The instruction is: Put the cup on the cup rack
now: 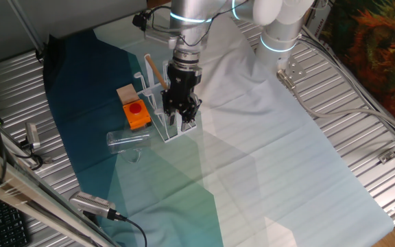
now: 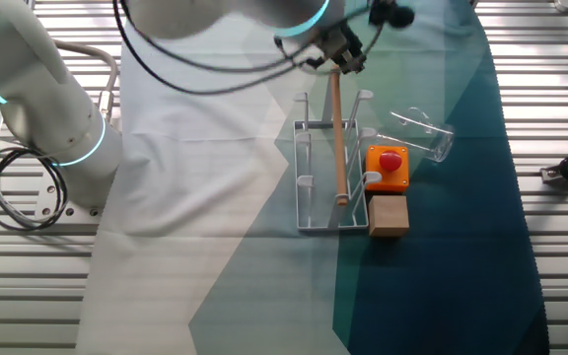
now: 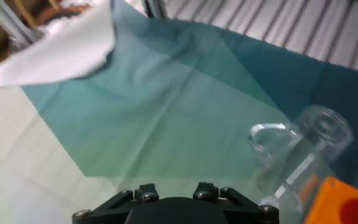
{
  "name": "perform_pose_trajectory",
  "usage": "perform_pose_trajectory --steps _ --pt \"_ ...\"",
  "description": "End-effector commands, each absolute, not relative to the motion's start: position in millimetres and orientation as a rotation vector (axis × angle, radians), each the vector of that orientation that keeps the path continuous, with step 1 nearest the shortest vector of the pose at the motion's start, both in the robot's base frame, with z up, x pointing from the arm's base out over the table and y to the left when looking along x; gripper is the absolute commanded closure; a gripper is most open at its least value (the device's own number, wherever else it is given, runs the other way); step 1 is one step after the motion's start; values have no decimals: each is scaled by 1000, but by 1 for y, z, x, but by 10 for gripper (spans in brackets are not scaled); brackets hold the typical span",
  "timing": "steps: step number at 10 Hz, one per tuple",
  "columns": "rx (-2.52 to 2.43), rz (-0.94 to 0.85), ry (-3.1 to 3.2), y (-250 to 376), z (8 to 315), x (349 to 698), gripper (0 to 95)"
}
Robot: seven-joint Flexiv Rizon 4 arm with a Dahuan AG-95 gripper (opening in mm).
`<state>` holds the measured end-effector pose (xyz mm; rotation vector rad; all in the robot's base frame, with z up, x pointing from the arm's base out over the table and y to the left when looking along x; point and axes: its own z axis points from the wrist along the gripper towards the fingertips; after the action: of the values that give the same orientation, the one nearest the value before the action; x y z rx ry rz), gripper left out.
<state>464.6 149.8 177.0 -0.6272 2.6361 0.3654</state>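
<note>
Viewing, one fixed view: gripper [image 1: 182, 115] low over cup rack [image 1: 172, 123]; finger gap cannot be told
Cup [image 1: 127, 139]: lying on its side on cloth [image 1: 266, 165], beside orange box [image 1: 137, 114]
Other fixed view: cup [image 2: 423, 134] right of rack [image 2: 316, 187], apart from it
Hand view: cup [image 3: 300, 152] at right, fingers at bottom of frame

Ribbed metal table [image 1: 362, 89], teal and white cloth [image 1: 266, 171], patterned fabric [image 1: 376, 41] at the corner

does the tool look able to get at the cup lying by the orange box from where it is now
Probably yes. The cup lies on its side on the cloth with nothing over it. The tool hangs by the cup rack, so it must clear the pegs and the orange box first.
</note>
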Motion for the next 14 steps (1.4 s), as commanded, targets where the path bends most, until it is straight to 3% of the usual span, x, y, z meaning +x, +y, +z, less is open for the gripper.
perform_pose_trajectory --steps 1,3,9,10,14 --pt "-608 356 2698 165 181 492 570" --pt "-567 312 2803 187 200 517 570" --pt "-499 146 3009 196 195 534 570" --pt "-477 122 3017 198 195 536 760" --pt "-401 -11 3063 203 195 535 760"
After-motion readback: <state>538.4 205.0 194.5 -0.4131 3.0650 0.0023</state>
